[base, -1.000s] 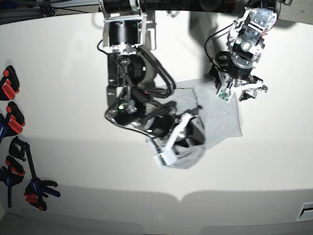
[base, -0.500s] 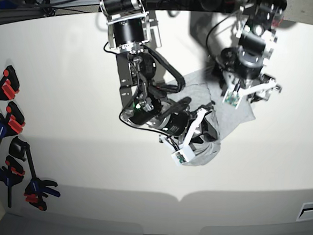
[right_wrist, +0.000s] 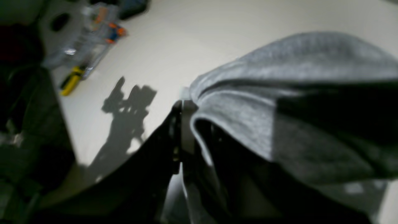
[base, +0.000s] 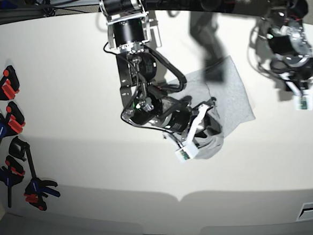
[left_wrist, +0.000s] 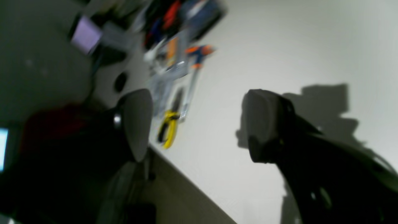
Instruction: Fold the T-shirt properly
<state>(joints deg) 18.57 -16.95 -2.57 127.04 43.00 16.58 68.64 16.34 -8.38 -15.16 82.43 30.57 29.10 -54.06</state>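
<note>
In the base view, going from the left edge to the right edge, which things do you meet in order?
Clamps → right pincer, shut on the T-shirt → T-shirt → left pincer, open and holding nothing.

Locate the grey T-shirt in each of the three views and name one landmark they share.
Base: the T-shirt lies right of centre on the table.
Right wrist: it fills the right half, its edge pinched in the right pincer.
Left wrist: not in view; only the open left pincer.
Shared landmark: the white table.
</note>
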